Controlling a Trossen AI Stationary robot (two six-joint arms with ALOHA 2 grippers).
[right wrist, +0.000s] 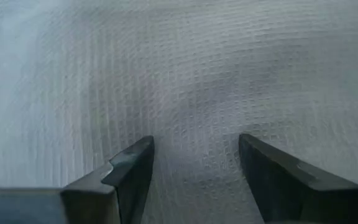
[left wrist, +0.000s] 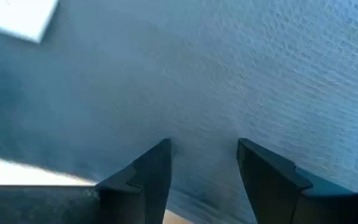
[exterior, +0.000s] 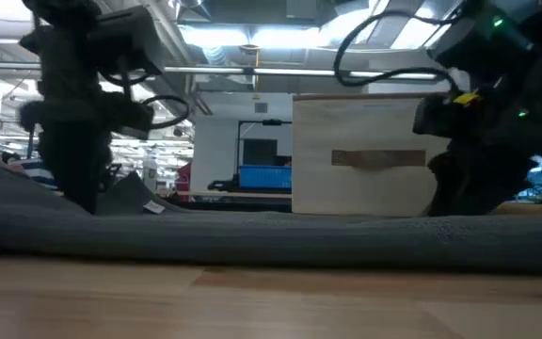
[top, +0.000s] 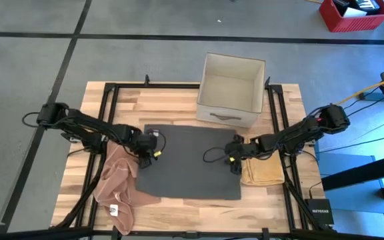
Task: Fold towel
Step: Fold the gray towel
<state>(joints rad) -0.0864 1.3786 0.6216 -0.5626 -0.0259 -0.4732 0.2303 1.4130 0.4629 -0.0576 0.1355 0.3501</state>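
Red plastic crate [top: 360,15] cut off by the high view's top edge. Crumpled pink cloth [top: 117,183] partly under the dark grey woven towel [top: 191,163]. Both wrist views: towel weave blurred; white tag [left wrist: 18,18] unreadable.

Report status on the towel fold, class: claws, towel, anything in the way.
Left claw open, at grey towel's left edge. Right claw open, at its right edge. Towel spread flat, unfolded. Pink cloth left, yellow cloth right, box behind.
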